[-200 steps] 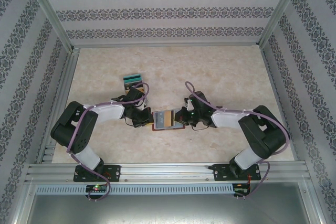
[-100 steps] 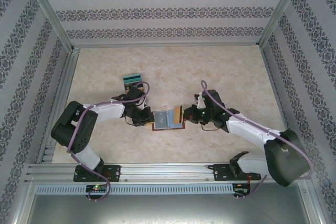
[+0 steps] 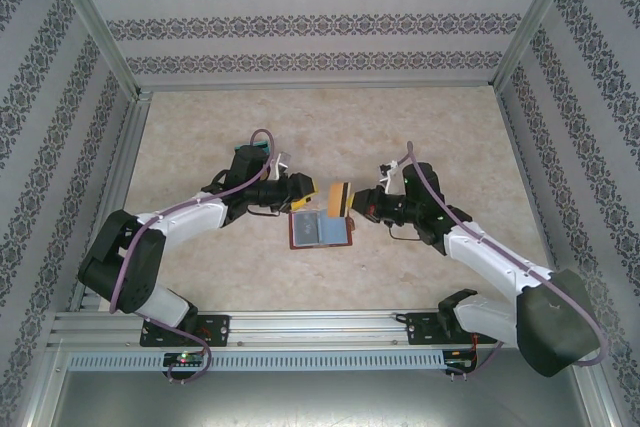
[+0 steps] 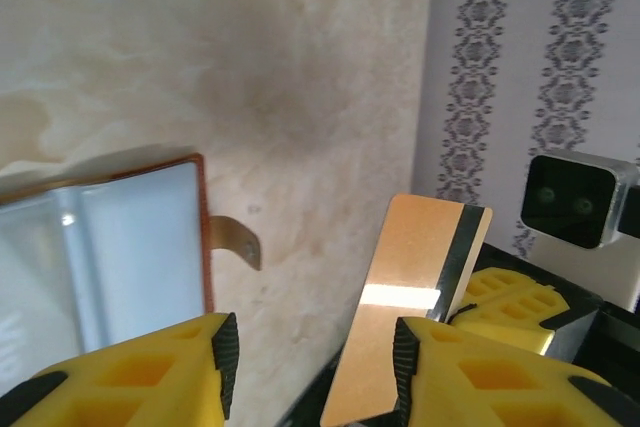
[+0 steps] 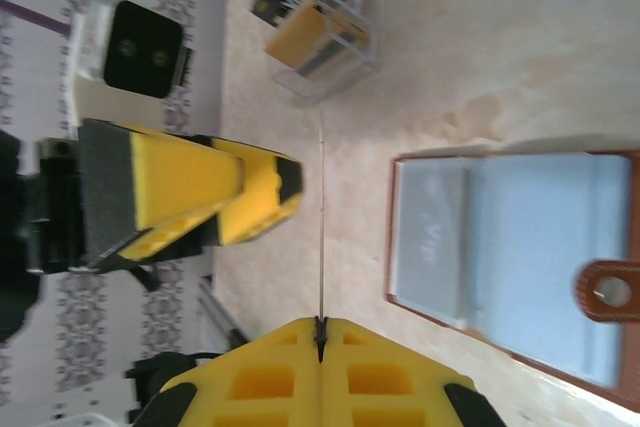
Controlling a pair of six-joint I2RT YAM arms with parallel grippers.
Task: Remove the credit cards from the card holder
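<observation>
My right claw (image 5: 320, 332) pinches tan card (image 4: 400, 317), aloft over mid-table, just above far edge of open wallet (image 3: 320, 230). My left claw (image 4: 310, 347) gapes beside card. Likely handover: close left claw flat on card face before right releases; avoid twisting thin plastic.

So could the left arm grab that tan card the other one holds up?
Probably yes: the left gripper is open and faces the tan card, which the right gripper holds clear of the card holder, nothing between them.
</observation>
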